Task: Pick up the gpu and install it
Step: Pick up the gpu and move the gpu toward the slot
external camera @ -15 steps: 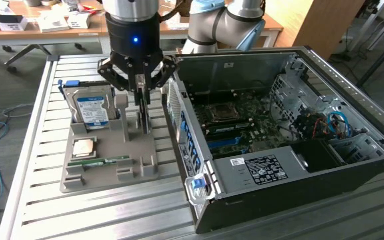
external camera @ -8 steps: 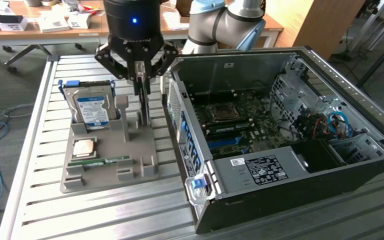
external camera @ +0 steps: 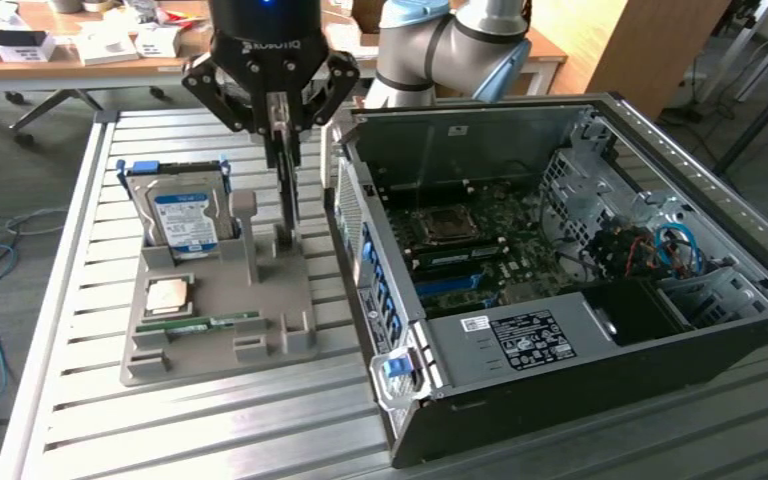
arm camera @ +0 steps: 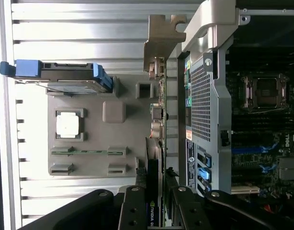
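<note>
The gpu (external camera: 285,190) is a thin card seen edge-on, standing upright over the right side of the grey parts tray (external camera: 291,300), just left of the open computer case (external camera: 558,330) in the exterior view. My gripper (external camera: 285,135) comes down from above and is shut on the card's upper edge. Its lower end reaches down to the level of the tray's holder posts; I cannot tell whether it touches them. In the wrist view the gpu (arm camera: 160,96) runs edge-on from my gripper (arm camera: 155,208) to its tan metal bracket (arm camera: 161,36), right beside the case's rear panel (arm camera: 209,96).
On the tray (arm camera: 132,124) stand a hard drive (external camera: 184,215) with blue rails, a CPU (external camera: 171,295) and a green memory stick (external camera: 197,323). The case lies open with its motherboard (external camera: 478,250) facing up. Everything rests on a slatted metal table (external camera: 157,430).
</note>
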Action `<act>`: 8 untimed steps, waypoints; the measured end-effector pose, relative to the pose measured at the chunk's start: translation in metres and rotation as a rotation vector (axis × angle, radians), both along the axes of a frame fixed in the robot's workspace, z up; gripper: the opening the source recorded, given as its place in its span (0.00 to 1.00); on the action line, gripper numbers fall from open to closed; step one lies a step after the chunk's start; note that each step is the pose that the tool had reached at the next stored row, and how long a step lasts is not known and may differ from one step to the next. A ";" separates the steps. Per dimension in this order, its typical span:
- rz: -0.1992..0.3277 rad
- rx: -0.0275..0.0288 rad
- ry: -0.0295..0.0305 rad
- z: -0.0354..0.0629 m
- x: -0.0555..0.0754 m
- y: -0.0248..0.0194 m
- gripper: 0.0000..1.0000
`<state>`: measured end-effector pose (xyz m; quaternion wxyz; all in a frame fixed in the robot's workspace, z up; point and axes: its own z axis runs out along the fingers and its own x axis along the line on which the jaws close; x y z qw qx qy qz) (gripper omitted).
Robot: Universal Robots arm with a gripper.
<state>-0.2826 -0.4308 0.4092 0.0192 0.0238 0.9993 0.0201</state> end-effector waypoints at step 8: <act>0.000 0.0000 -0.0008 0.0140 0.000 0.0000 0.26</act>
